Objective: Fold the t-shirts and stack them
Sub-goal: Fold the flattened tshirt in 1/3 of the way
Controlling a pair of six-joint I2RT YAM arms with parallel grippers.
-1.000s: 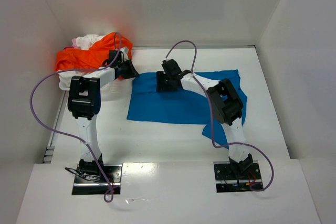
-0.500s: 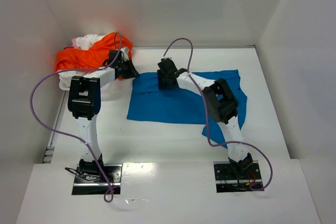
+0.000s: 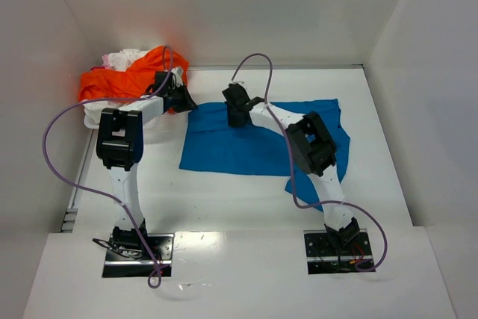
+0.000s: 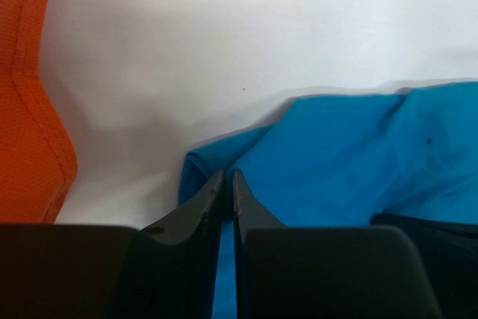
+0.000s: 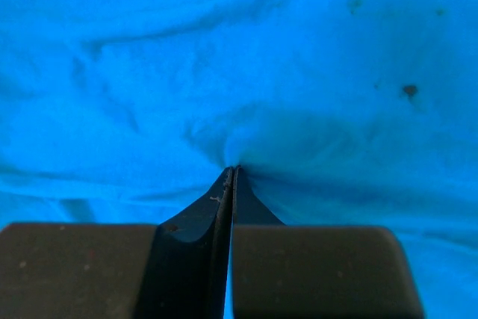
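The left arm [image 3: 123, 140] reaches to the far left corner of the blue t-shirt [image 3: 239, 151], and the left gripper [image 4: 226, 177] is pinched almost together on that corner. The right arm [image 3: 310, 143] stretches across the shirt, and the right gripper [image 5: 232, 171] is clamped tight on a pucker near its far edge.

A white table [image 3: 224, 199], walled in white on 3 sides. 1 bright blue t-shirt [image 3: 239, 147] lies spread nearly flat across the middle and right, its edges rumpled. In the far left corner sits a heap of t-shirts: 1 bright orange t-shirt [image 3: 123, 80] on top, white and pinkish cloth [image 3: 123, 57] behind it. 2 dark base plates [image 3: 138, 253] sit along the near edge.
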